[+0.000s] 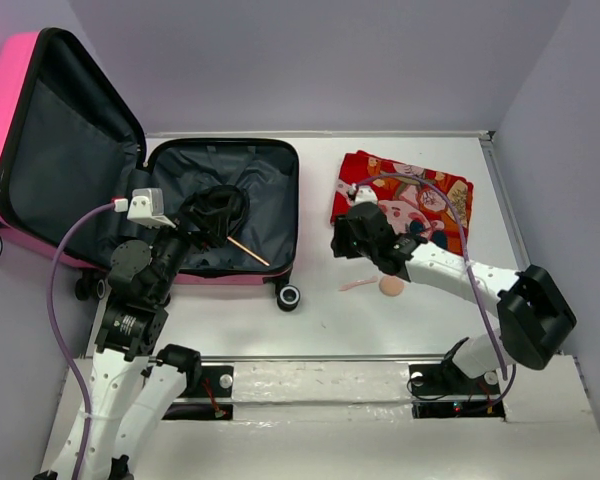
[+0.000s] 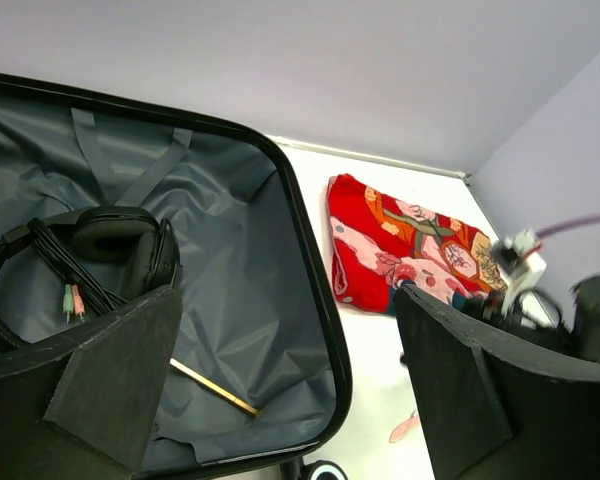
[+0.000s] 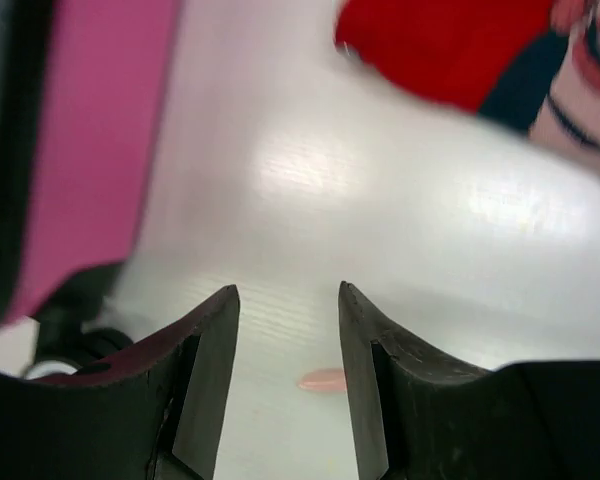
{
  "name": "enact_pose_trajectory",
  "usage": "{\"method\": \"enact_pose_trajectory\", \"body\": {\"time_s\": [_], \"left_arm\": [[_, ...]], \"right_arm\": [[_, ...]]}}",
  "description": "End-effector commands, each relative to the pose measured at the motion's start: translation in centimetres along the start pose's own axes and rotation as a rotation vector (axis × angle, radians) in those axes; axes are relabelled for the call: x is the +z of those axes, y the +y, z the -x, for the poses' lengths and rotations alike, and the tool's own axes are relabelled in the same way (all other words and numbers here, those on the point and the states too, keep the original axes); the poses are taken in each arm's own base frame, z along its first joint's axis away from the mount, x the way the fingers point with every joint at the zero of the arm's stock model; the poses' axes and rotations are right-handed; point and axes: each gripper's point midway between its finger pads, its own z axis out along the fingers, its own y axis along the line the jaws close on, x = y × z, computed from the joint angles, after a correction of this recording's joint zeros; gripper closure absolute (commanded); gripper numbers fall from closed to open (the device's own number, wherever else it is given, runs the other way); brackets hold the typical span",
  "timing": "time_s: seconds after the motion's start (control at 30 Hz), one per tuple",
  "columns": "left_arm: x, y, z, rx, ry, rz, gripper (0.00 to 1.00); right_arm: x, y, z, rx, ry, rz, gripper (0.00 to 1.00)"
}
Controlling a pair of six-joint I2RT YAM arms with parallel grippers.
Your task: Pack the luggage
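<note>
A white table (image 1: 220, 320) carries the open luggage (image 1: 265, 190), which fills the 10 o'clock part of the top view. Its bright pink lid stands raised toward 9 o'clock and its base lies flat with the dark grey lining (image 2: 240, 280) exposed. In the right wrist view the pink shell (image 3: 100, 130) runs along the 9 o'clock edge.

A red patterned cloth (image 1: 385, 170) lies flat on the table at 1 o'clock, just beside the luggage but apart from it. The left wrist view shows it beyond the case rim (image 2: 400, 250), and it appears blurred at 1 o'clock in the right wrist view (image 3: 440, 45).

Black headphones (image 1: 220, 205) with a cable rest in the luggage base, toward its 9 o'clock side (image 2: 110, 240).

The left gripper (image 1: 205, 225) hovers over them with its fingers spread wide and nothing between them (image 2: 285, 300). The right gripper (image 1: 352, 235) sits at the cloth's 7 o'clock corner, its fingers parted by a narrow gap around bare table (image 3: 285, 300).

A thin wooden stick (image 1: 250, 252) lies on the lining at the base's 5 o'clock area (image 2: 215, 388). A black-and-white caster (image 1: 289, 297) sits at the case's 5 o'clock corner. A small pale pink item (image 1: 380, 287) lies on the table at 5 o'clock from the right gripper (image 3: 322, 380).
</note>
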Motion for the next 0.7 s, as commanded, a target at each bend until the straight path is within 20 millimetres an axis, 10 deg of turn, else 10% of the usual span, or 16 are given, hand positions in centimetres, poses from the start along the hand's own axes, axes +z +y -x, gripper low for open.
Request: {"method": "enact_pose_trajectory", "body": {"time_s": [0.0, 0.1, 0.67], "left_arm": [[0.0, -1.0, 1.4, 0.011, -0.047, -0.044, 0.01], [0.0, -1.0, 1.3, 0.010, -0.044, -0.046, 0.01], [0.1, -1.3, 1.1, 0.009, -0.036, -0.058, 0.02]], "right_arm": [[-0.9, -3.8, -4.9, 0.111, 0.073, -0.135, 0.50], [-1.5, -6.5, -8.3, 0.162, 0.114, -0.230, 0.44], [-0.6, -7.2, -10.5, 0.215, 0.178, -0.267, 0.30]]}}
